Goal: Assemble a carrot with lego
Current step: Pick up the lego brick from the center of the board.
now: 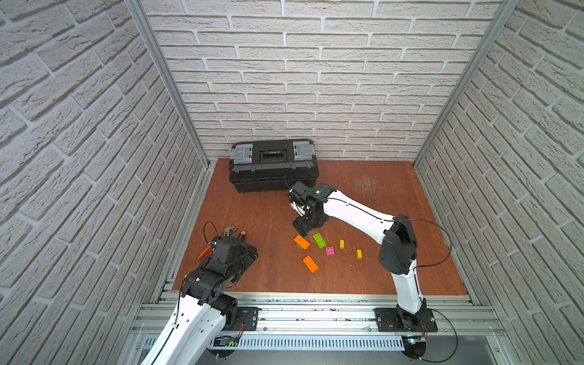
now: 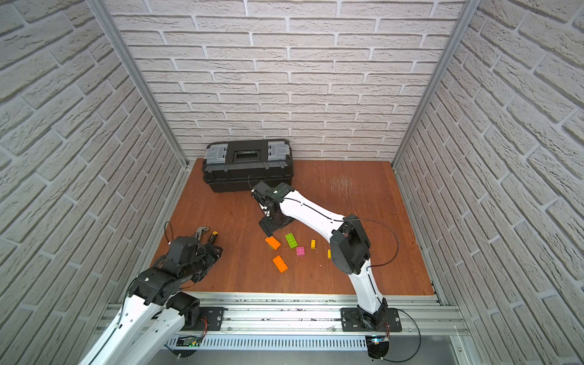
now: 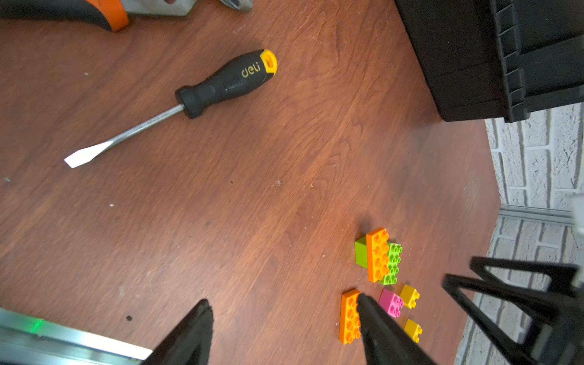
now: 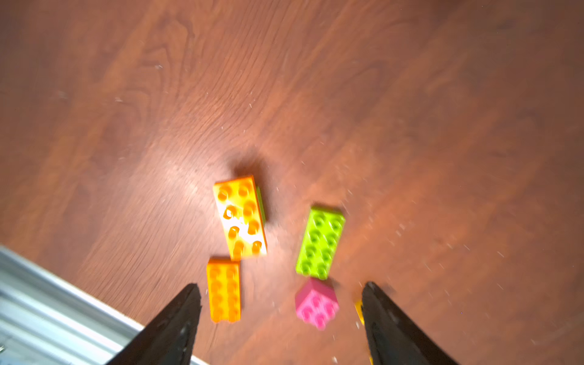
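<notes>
Folded arm's left gripper (image 3: 282, 303) jaws apart, empty; outstretched arm's right gripper (image 4: 281, 286) jaws apart, empty.

yellow "deli" brand lettering on the black screwdriver handle (image 3: 226, 82), near the table's left edge, fine engraving on its steel shaft too small to read, toolbox (image 1: 273, 166) lid label illegible

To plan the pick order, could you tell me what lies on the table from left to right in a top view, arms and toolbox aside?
orange-handled pliers, screwdriver, stacked orange brick, long lime-green brick, pink brick, yellow brick, last yellow brick. The nearer orange brick overlaps in position, so it is left out.
</notes>
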Controlling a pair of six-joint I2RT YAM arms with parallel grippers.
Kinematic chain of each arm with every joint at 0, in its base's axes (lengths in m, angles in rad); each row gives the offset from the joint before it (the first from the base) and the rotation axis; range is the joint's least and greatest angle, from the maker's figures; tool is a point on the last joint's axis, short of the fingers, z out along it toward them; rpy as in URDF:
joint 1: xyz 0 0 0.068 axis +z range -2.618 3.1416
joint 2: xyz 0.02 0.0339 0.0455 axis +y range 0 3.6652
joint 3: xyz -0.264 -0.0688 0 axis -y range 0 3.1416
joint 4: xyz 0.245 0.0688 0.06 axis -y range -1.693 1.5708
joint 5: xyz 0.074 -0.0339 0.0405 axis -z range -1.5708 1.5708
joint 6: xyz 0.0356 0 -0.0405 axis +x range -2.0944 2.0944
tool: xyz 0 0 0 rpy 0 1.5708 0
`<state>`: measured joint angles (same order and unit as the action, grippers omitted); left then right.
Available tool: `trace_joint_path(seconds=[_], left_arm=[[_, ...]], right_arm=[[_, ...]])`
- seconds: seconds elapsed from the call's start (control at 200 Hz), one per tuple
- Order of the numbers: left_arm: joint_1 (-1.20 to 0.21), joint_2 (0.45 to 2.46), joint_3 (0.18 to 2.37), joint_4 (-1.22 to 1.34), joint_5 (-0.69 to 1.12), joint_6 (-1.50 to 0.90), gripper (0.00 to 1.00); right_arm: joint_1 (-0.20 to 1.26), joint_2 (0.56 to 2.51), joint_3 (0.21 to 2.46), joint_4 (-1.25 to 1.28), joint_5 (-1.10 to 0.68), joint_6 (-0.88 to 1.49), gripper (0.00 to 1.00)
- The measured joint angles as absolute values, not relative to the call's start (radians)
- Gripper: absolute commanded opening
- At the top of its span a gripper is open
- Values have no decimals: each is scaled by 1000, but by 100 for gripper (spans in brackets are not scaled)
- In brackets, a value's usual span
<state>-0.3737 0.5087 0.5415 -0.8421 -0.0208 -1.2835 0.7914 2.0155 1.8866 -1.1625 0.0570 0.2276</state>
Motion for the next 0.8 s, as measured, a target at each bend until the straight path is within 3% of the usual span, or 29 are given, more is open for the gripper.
trace_joint_path(seconds=[0.17,0.38,0.8], left_arm=[[-373,509,542,-842,-21,-1283,75],[-373,509,541,-842,-20,-1284,75],[-373,509,541,-842,-19,-1284,75]], right_arm=[[804,1861,1694,-1124,-8,245,74],[859,1865,1454,-1042,-70,294,74],[942,1964,1427,-902,-81,382,72]])
